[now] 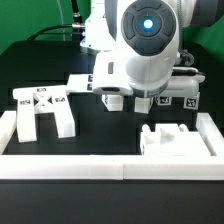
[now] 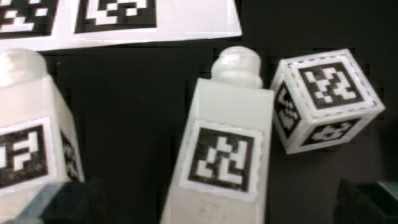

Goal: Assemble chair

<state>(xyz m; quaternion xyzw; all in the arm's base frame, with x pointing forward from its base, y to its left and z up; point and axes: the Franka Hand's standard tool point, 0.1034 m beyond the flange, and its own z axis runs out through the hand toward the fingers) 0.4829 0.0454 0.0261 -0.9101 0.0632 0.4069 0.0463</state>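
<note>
Your gripper (image 1: 113, 96) hangs with fingers wide apart, holding nothing, over a short white plastic chair leg (image 2: 228, 135) bearing a black-and-white tag, near the marker board (image 2: 107, 20). The white cross-braced frame (image 1: 42, 110) lies toward the exterior view's left of that board. The blocky white seat (image 1: 172, 140) lies well apart from the board, toward the exterior view's right.

So the arm (image 1: 140, 45) fills the middle, gripper (image 1: 113, 97) low by tagged legs (image 1: 150, 101), frame (image 1: 45, 110) on the exterior view's left, seat block (image 1: 172, 138) by the rail (image 1: 110, 165) on the exterior view's right.
</note>
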